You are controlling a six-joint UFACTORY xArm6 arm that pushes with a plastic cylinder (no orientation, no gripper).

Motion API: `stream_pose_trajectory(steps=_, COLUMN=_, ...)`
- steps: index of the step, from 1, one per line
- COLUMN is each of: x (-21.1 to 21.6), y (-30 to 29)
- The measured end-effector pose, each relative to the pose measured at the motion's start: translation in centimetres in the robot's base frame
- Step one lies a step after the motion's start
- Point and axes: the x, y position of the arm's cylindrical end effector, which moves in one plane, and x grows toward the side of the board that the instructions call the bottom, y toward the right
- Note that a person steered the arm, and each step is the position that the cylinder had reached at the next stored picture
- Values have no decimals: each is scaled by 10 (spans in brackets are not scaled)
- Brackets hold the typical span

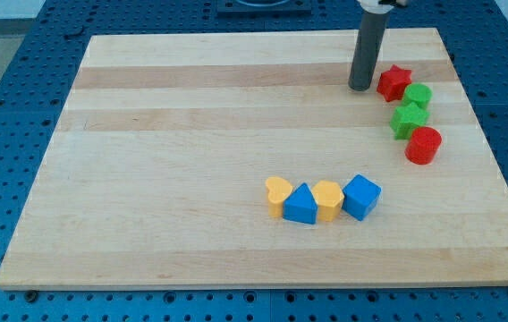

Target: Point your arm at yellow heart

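The yellow heart [277, 194] lies on the wooden board [165, 161] below the middle, at the left end of a row of blocks. Touching it on the right is a blue block with a peaked top [300, 206], then a yellow block [328, 199], then a blue cube [361, 197]. My tip [359, 88] is at the view's upper right, just left of a red star [394, 82]. It stands far above and to the right of the yellow heart.
To the right of my tip a column of blocks curves down: the red star, a green block [418, 95], a green star [408, 119] and a red cylinder [424, 145]. The board's right edge runs close beside them.
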Motion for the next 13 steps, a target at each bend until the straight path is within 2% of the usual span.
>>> stream_pose_trajectory(steps=3, x=-7, y=40)
stream_pose_trajectory(steps=6, x=-7, y=32)
stream_pose_trajectory(steps=7, x=-8, y=12)
stream_pose_trajectory(steps=8, x=-8, y=-80)
stream_pose_trajectory(steps=9, x=-8, y=-111)
stream_pose_trajectory(steps=11, x=-8, y=-112)
stream_pose_trajectory(steps=13, x=8, y=-222)
